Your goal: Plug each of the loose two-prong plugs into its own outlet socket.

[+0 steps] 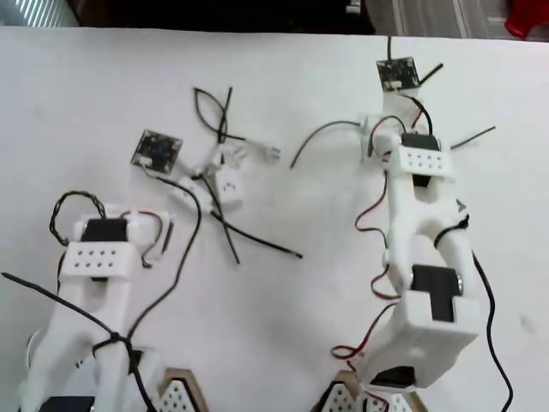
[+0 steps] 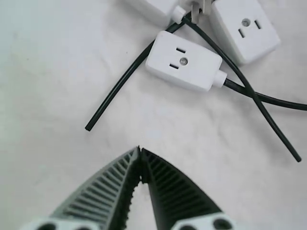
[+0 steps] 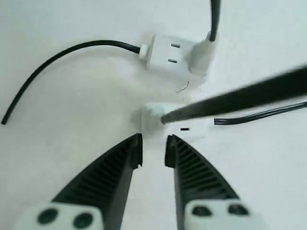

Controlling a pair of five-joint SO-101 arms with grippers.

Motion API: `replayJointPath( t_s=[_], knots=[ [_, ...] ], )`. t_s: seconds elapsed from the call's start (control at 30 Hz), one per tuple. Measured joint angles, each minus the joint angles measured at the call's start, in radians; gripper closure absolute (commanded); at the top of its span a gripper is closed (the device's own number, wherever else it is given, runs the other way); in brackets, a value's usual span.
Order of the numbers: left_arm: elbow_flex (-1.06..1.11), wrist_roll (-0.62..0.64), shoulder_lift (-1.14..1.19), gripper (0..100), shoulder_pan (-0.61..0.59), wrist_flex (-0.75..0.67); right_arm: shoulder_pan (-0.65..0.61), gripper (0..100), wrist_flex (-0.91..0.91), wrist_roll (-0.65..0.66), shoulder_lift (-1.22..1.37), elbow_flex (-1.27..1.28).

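Table [image 1: 274,77]: white, matte, softly and evenly lit, ended at a straight far edge.
Beyond the edge: dark strip [image 1: 214,13], details lost.
Left end of strip: pale ribbed surface [image 1: 34,10].
Right end: grey-beige panels [image 1: 429,15]; red object [image 1: 527,19] at the corner.

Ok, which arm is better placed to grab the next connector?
Right, likely. The right end effector is open with its tips right at a white connector, a socket just beyond. The left end effector is shut, apart from the sockets ahead.
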Motion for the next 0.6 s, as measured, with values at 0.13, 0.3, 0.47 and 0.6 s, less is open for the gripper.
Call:
replayJointPath(
  t_s=[0.13,0.3,0.47,0.6],
  knots=[
    [0.0,0.0,0.0,98,0.0,0.0,-0.005,83.9,0.114,0.0,-0.158,0.0],
    [0.0,0.0,0.0,98,0.0,0.0,-0.003,80.1,0.308,0.0,-0.33,0.0],
    [0.0,0.0,0.0,98,0.0,0.0,-0.048,80.1,0.509,0.0,-0.404,0.0],
    [0.0,0.0,0.0,98,0.0,0.0,-0.132,80.0,0.58,0.0,-0.408,0.0]
  ],
)
